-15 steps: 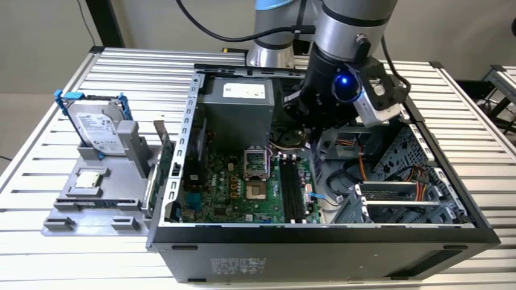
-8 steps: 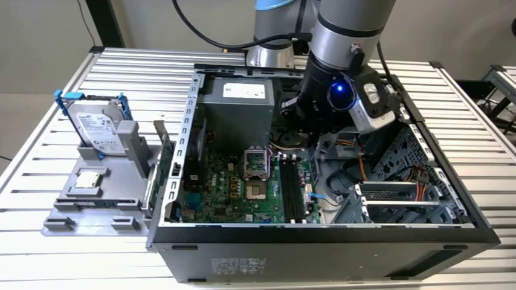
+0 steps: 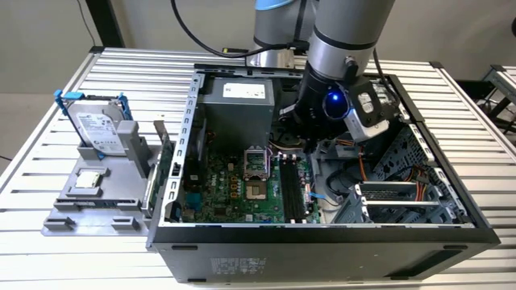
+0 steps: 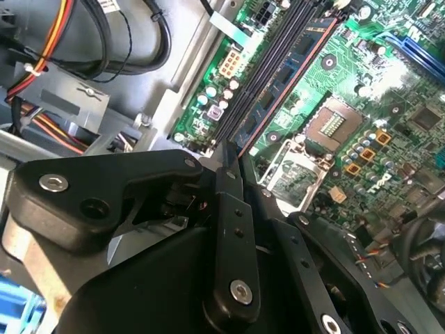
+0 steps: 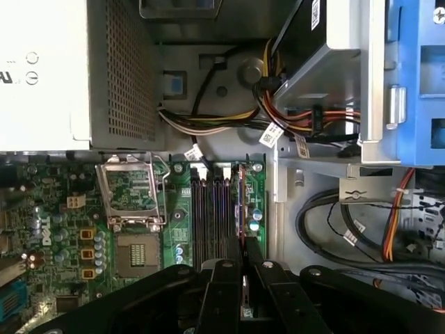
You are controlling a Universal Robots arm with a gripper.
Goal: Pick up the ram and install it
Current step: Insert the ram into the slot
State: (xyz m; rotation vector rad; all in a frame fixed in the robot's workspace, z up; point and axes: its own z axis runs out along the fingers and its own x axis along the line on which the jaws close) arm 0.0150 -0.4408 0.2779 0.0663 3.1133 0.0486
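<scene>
The hand, fingers closed thin on the ram standing edge-down over the black slots, hangs inside the open case, with the empty processor socket beside them, bundled cables beyond and the power supply at ten o'clock.

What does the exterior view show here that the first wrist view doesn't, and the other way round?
The exterior view alone shows the grey tray outside the case, holding the silver hard drive in its blue bracket and a small square processor chip. The first wrist view shows the blue drive cage and bundled cables up close. Both show the motherboard with its empty processor socket, the black memory slots, and the gripper above them.
</scene>
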